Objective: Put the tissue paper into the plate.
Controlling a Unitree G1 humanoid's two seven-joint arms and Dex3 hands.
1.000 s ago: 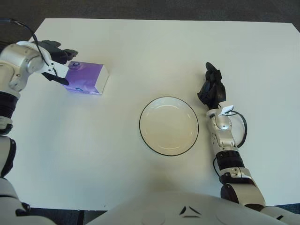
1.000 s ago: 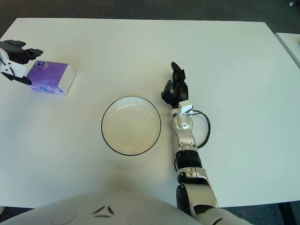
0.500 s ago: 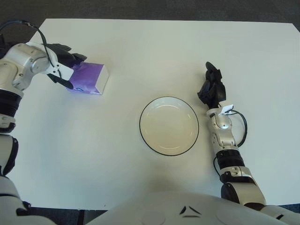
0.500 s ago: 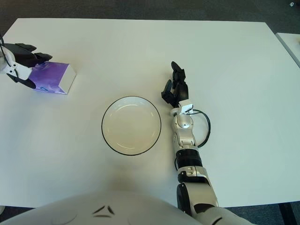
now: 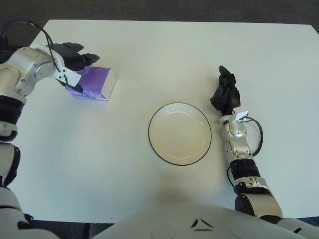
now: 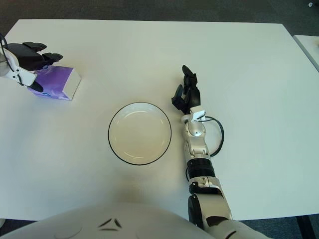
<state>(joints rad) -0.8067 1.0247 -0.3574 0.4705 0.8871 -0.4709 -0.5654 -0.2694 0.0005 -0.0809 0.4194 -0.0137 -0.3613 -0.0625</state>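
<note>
A purple tissue pack [image 5: 94,82] lies flat on the white table [image 5: 164,45] at the far left. My left hand [image 5: 75,69] is over the pack's left end. Its dark fingers [image 5: 79,52] reach across the far edge and the thumb sits at the near-left corner, spread and not closed on the pack. A white plate with a thin black rim [image 5: 149,133] stands empty in the middle of the table. My right hand [image 5: 225,93] shows just right of the plate, fingers relaxed and holding nothing.
A black cable loops beside my right wrist [image 5: 258,137]. The table's far edge meets dark floor [image 5: 159,7]. Bare tabletop lies between the pack and the plate.
My left hand has moved right, going from beside the pack's left end to over it. The pack, the plate and my right hand have not moved.
</note>
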